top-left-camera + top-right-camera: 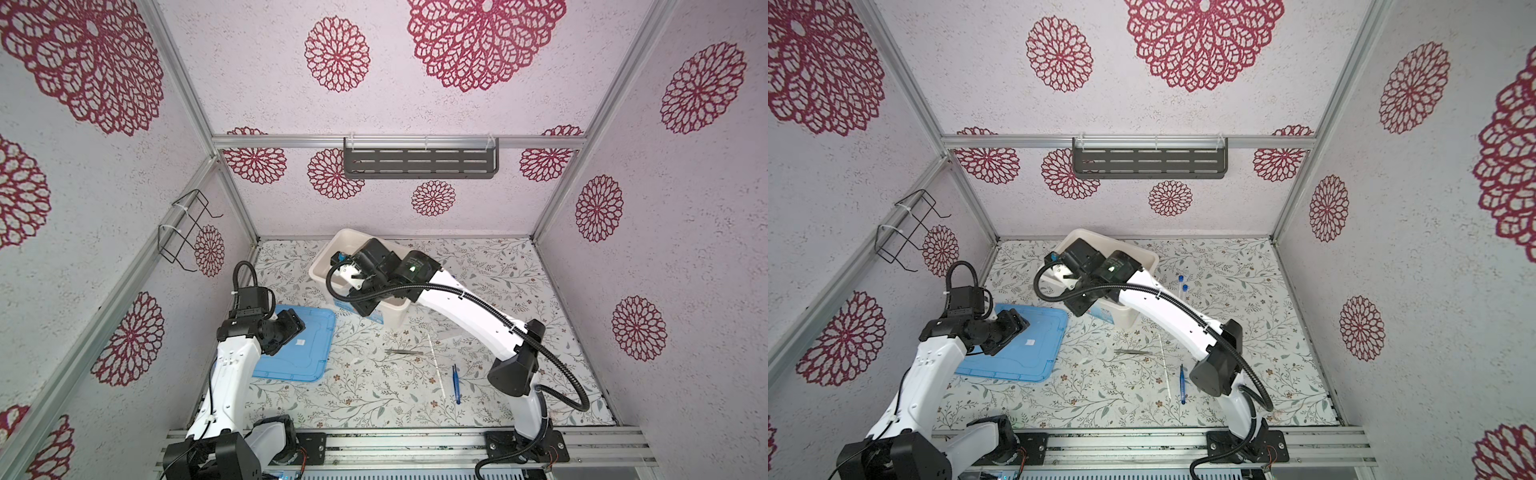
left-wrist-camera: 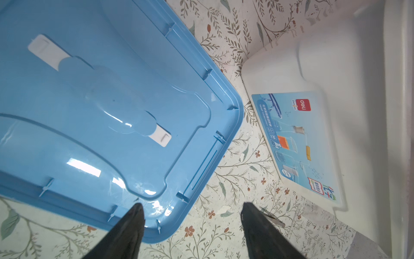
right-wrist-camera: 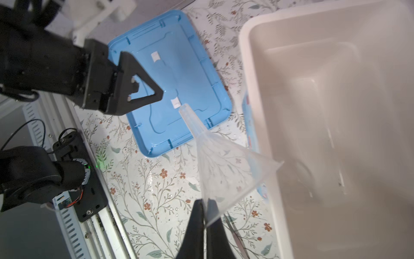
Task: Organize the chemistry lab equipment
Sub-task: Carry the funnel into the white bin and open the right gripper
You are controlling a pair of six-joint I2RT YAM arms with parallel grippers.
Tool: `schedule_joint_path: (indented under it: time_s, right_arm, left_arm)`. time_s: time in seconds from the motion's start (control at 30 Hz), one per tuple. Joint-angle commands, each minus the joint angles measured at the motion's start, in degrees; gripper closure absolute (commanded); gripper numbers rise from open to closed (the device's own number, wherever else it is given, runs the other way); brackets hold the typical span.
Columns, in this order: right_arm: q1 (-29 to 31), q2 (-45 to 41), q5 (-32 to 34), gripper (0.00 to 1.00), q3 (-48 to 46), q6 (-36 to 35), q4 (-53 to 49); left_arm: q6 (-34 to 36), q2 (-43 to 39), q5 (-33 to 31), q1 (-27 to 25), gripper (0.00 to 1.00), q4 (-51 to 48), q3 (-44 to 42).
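Pincers differ here: our right pincer (image 3: 205,201) is pressed together on the rim of a clear funnel (image 3: 224,161), which we hold raised at the edge of the white box (image 3: 246,67), spout pointing away from the box. Our left pincer (image 2: 192,205) hangs with fingers apart over the blue lid (image 2: 100,101), which lies just left of the box. On the tabletop (image 1: 540,291), on the robot's side of the box, we see grey metal tweezers (image 1: 405,352), a thin white rod (image 1: 436,365) and blue plastic tweezers (image 1: 456,384) lying apart, while two blue-capped test tubes (image 1: 1182,286) lie side by side just right of the box.
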Motion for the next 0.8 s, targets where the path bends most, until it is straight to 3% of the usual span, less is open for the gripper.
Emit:
schedule_joint_path:
  time_s: [0.0,0.33,0.57,0.77]
  right_arm:
    - [-5.1,-1.1,7.1,1.0,-0.5,-0.7,-0.6]
    - [-9.6,6.7,22.6,0.99,1.7,-6.5,-1.3]
    - [-10.9,12.8,21.3,0.99,5.4,-8.3,-1.8]
    - [-11.9,17.2,23.4,0.98,5.8,-2.7,1.0]
  left_arm:
    - [-0.1,-0.6,-1.6,0.4,0.28,1.0,-0.2]
    - [-2.9,-0.7,0.7,0.4,0.28,1.4,-1.5]
    - [-3.1,-1.3,0.4,0.4,0.28,1.0,-1.6]
    - [-3.4,-2.3,-0.2,0.4,0.28,1.4,-2.1]
